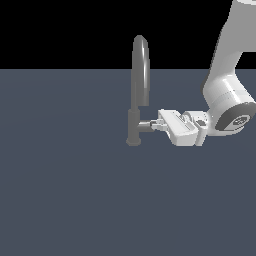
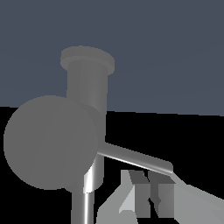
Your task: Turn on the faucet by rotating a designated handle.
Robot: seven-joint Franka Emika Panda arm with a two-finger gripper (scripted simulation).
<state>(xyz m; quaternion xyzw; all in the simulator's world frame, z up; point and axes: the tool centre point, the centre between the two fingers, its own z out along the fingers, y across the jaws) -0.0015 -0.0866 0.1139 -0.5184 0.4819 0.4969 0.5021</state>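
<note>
My gripper (image 1: pixel 156 125) at the faucet (image 1: pixel 139 85) handle (image 1: pixel 146 124), finger closure unclear: a shallow tip hold risks slipping off when turned.

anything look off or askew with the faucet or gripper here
Nothing stands out. The tall grey metallic faucet stands upright, its short horizontal handle stub juts sideways, and the white gripper sits at the stub's end.

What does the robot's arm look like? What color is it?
The arm is glossy white, made of thick rounded segments. One joint ends in a dark grey round cap with a small ring mark. Its end effector is a boxy white block with short grey fingers. No cables or writing show.
</note>
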